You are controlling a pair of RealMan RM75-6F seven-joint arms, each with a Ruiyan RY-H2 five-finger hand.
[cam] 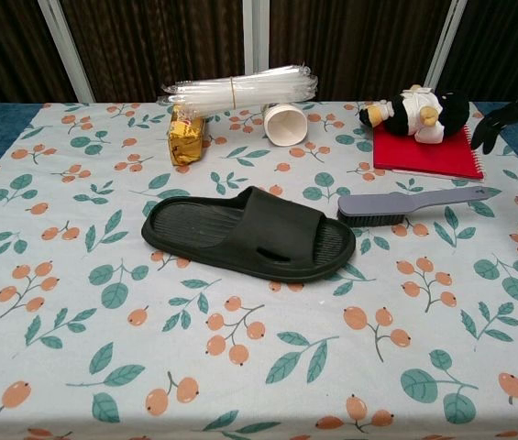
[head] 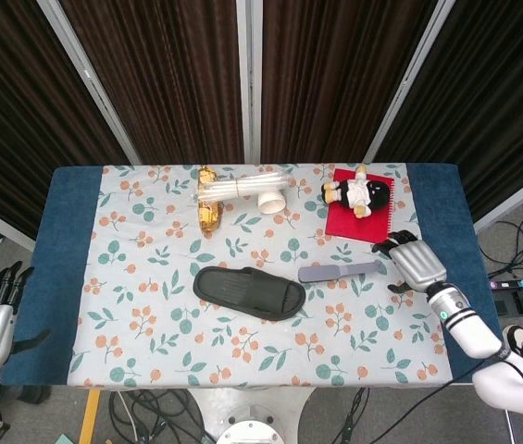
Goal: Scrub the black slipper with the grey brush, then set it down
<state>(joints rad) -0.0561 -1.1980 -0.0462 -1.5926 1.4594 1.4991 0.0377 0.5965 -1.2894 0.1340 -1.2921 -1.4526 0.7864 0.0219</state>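
Grey brush (head: 340, 272) lies just left of right hand (head: 416, 263), fingers (cam: 490, 123) spread, empty.

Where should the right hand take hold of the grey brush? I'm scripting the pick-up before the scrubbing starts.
Probably by the bare handle of the grey brush, the end pointing toward the right hand, coming in from the right and above. The brush lies flat with its bristle head near the black slipper, so the slim handle is the free, narrow part the fingers can close around. The hand holds nothing yet.
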